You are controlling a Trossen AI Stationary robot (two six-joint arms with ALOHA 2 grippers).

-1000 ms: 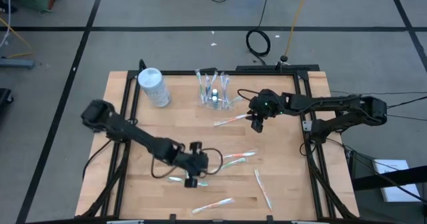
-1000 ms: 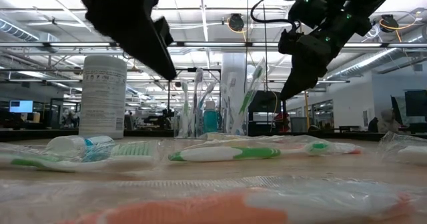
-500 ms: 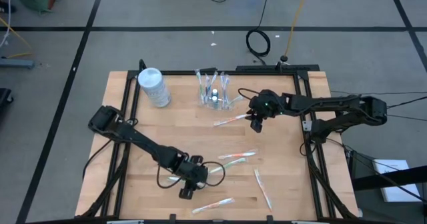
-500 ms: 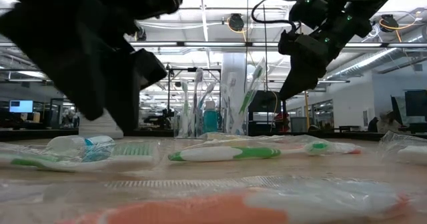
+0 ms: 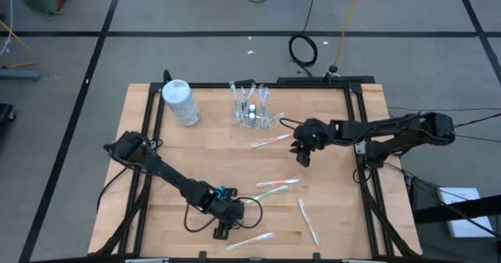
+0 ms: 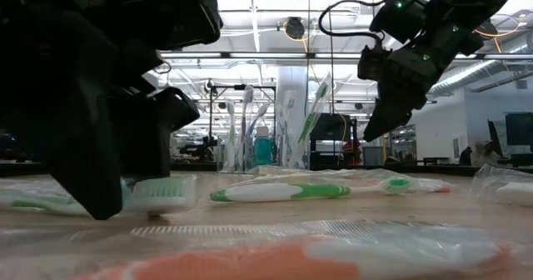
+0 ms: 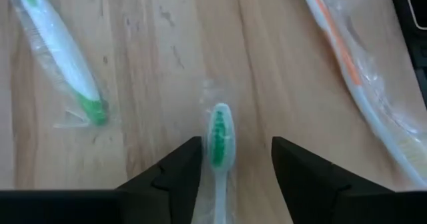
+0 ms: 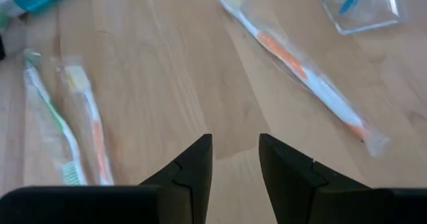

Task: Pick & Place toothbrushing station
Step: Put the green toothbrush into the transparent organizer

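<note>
Both fingers of the left hand stand spread around a green toothbrush, gripping nothing

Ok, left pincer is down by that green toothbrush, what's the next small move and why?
Probably close the left pincer. Its fingers are open on either side of the wrapped green toothbrush, low over the table, so a grip looks lined up. The right pincer hangs empty.
</note>
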